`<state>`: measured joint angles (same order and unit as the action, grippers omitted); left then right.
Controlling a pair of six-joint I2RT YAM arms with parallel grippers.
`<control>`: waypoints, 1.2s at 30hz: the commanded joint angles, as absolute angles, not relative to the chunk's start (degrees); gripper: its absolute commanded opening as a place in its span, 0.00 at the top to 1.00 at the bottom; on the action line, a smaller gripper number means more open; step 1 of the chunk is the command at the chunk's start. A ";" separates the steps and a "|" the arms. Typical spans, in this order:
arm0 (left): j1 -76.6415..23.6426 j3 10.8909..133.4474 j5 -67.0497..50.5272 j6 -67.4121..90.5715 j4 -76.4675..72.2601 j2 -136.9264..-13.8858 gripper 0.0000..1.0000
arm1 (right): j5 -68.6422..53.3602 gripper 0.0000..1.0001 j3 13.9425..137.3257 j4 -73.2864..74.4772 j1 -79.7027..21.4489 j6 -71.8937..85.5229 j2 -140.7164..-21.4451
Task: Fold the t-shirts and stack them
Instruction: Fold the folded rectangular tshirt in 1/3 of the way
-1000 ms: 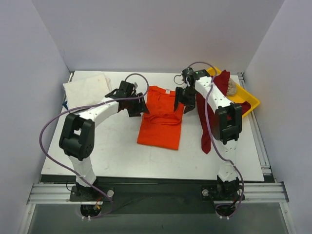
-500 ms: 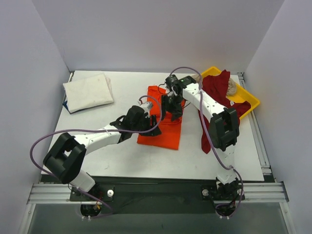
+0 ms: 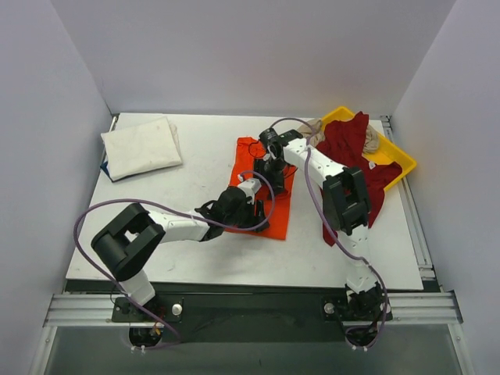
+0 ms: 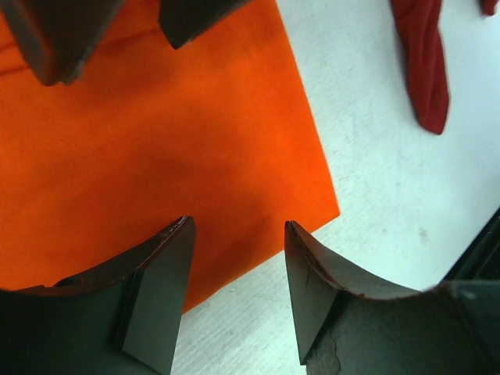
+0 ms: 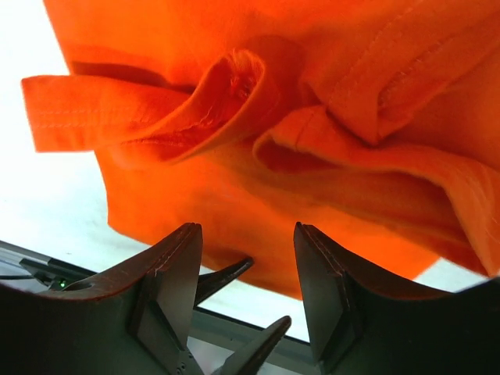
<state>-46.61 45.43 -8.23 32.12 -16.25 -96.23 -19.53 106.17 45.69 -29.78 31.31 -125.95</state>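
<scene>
Orange t-shirt (image 3: 280,209): edge under left claw (image 4: 238,226), bunched folds under right claw (image 5: 246,230).

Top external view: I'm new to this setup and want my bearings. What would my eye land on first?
The bright orange t-shirt at the table's centre, partly folded, with both arms bent over it and the left end effector and right end effector open above it. Next, the dark red t-shirt spilling out of the yellow tray at the far right corner, and the white t-shirt folded at the far left.
</scene>
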 commanded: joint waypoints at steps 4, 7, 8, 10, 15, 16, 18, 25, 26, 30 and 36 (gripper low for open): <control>-48.16 44.30 -4.84 29.53 -18.28 -99.84 0.40 | -20.04 0.49 106.35 46.23 -30.59 33.13 -128.23; -48.95 43.07 -4.75 29.62 -18.19 -100.46 0.40 | -19.25 0.49 105.73 46.14 -30.67 33.31 -128.85; -49.13 42.89 -4.75 29.53 -18.11 -100.46 0.40 | -18.99 0.49 105.30 46.23 -30.76 33.31 -129.02; -49.92 42.19 -4.66 29.62 -18.02 -100.46 0.40 | -17.94 0.49 105.03 46.14 -30.85 33.40 -129.29; -50.98 40.78 -5.27 30.23 -17.84 -100.20 0.40 | -13.98 0.49 106.43 46.23 -30.85 33.48 -131.13; -51.24 40.26 -5.36 30.32 -17.93 -100.02 0.41 | -13.10 0.49 107.13 46.23 -30.85 33.66 -131.31; -51.68 39.82 -5.62 30.50 -17.84 -99.67 0.41 | -10.65 0.49 108.01 46.23 -30.67 33.84 -131.92; -53.52 38.76 -6.59 31.29 -18.54 -99.93 0.41 | -3.27 0.49 114.86 46.06 -29.45 34.72 -132.89; -53.79 38.67 -6.59 31.38 -18.54 -100.02 0.41 | -2.30 0.49 115.83 45.88 -29.18 34.63 -133.15; -54.67 38.23 -7.21 31.81 -19.07 -100.11 0.41 | -1.58 0.49 121.72 45.09 -26.99 35.50 -134.99; -55.90 37.53 -7.12 31.99 -18.63 -98.53 0.41 | -6.76 0.49 128.41 44.56 -23.03 36.12 -135.71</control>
